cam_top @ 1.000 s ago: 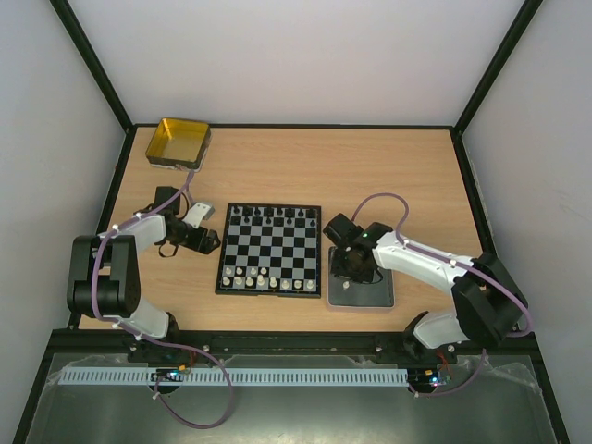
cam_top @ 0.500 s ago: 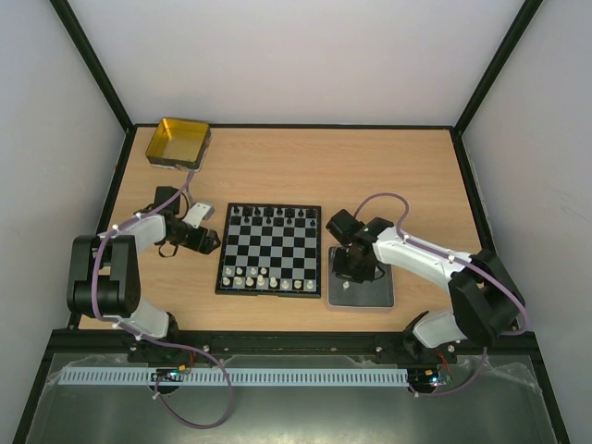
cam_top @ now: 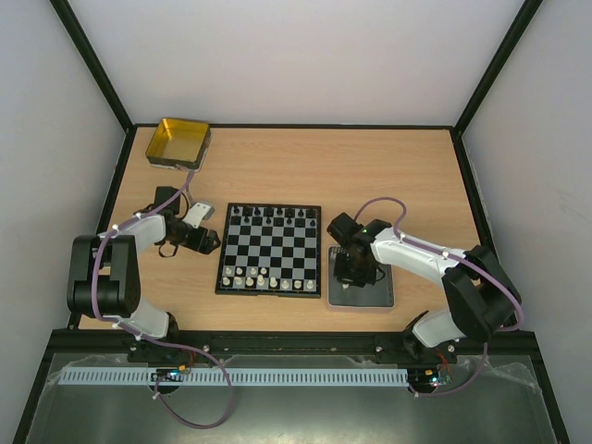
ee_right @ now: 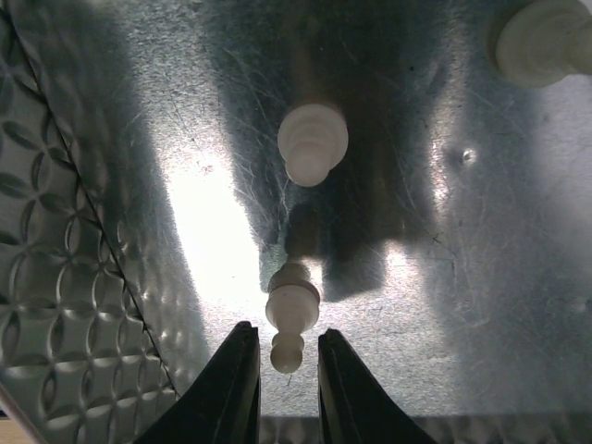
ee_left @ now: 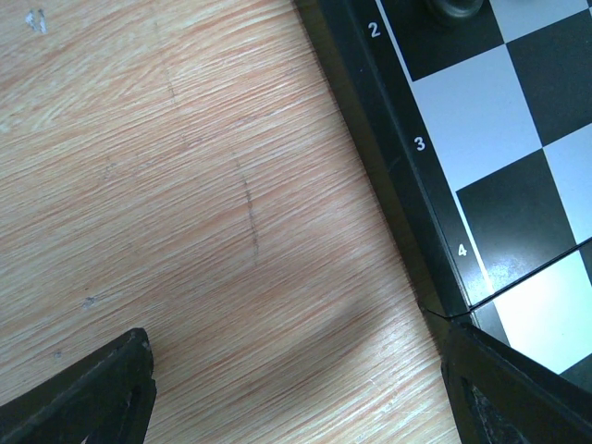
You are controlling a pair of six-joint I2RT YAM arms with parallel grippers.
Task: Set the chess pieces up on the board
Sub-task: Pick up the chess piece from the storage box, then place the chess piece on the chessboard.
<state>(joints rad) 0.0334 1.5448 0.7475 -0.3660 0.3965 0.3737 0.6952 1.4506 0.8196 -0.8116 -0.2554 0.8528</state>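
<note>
The board (cam_top: 270, 250) lies mid-table, with black chess pieces (cam_top: 273, 214) along its far rows and white ones (cam_top: 264, 277) along its near rows. My right gripper (cam_top: 353, 268) is down in the grey tray (cam_top: 372, 298). In the right wrist view its jaws (ee_right: 288, 347) stand narrowly apart on either side of the head of a cream pawn (ee_right: 292, 314) standing on the tray floor, with small gaps showing. Another cream pawn (ee_right: 313, 143) stands beyond it. My left gripper (cam_top: 208, 242) is open and empty (ee_left: 296, 388) over bare wood beside the board's left border (ee_left: 407, 185).
A yellow square tin (cam_top: 178, 141) stands at the far left corner. A third cream piece (ee_right: 546, 37) stands at the top right of the tray floor. The tray's embossed wall (ee_right: 55, 277) rises left of my right fingers. A black piece (ee_left: 458, 7) stands at the board's edge.
My right gripper has moved slightly toward the near edge and lower into the tray. The left arm has not moved.
</note>
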